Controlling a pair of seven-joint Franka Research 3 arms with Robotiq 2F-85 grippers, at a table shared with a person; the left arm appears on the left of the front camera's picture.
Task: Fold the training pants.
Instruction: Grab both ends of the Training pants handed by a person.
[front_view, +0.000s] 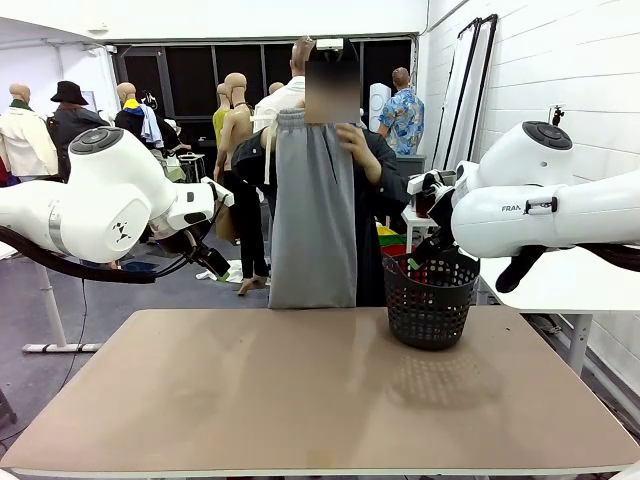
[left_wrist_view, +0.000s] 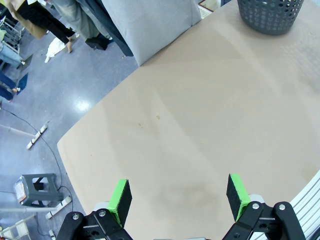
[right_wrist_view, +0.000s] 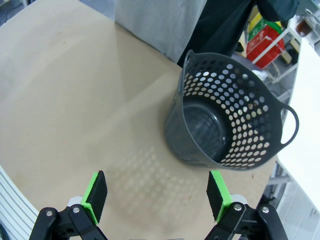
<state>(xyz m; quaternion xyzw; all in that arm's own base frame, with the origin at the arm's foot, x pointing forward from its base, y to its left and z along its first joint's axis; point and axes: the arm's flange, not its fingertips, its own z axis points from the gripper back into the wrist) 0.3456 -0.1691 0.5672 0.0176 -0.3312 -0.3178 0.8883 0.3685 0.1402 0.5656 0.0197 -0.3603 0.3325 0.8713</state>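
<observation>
The pants (front_view: 312, 210) hang at top centre of the front view, held by the waistband in the person's hand (front_view: 352, 140) beyond the table (front_view: 300, 400). They look soft, light and limp, probably best gripped at waistband or hems. The left gripper (left_wrist_view: 179, 192) and right gripper (right_wrist_view: 157, 192) gape empty over the table, and the right wrist view looks down into the empty basket (right_wrist_view: 225, 130), which the front view sees side-on.

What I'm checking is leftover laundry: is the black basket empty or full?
Empty: the right wrist view looks into the black basket and shows its bare bottom.
</observation>
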